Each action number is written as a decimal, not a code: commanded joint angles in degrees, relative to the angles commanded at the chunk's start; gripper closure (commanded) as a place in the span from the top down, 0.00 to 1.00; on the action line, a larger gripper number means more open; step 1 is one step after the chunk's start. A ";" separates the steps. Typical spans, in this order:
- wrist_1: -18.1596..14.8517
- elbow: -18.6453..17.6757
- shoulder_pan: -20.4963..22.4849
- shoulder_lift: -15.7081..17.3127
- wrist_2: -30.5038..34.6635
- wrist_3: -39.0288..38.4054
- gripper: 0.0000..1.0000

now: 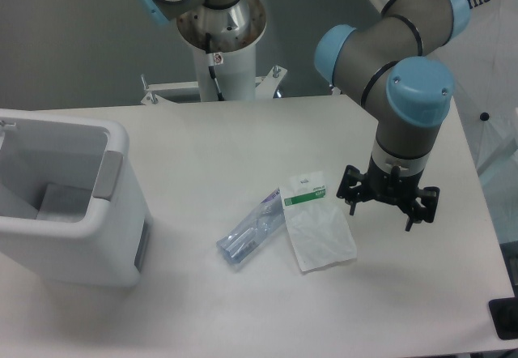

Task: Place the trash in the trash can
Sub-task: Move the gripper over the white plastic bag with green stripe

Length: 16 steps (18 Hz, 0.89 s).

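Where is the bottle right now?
The bottle lies on its side on the table, about mid-frame, just left of the plastic bag and right of the trash can, not in it.

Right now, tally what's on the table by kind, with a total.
Plastic bags: 1, the bag
Plastic bottles: 1, the bottle
Bins: 1, the trash can
Total: 3
Both trash pieces lie on the table, outside the trash can.
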 joint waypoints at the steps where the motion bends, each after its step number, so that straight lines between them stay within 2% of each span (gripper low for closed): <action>1: 0.09 -0.18 0.00 0.00 0.09 0.00 1.00; 5: 0.70 -1.32 -0.18 0.00 0.35 -0.26 1.00; 10: 0.88 -4.83 -1.23 0.53 1.85 -1.05 1.00; 11: 1.49 -5.97 -1.32 0.79 1.59 -1.14 1.00; 14: 7.98 -10.01 -2.02 1.85 1.85 -2.54 1.00; 16: 8.09 -10.81 -2.11 2.02 2.02 -3.08 1.00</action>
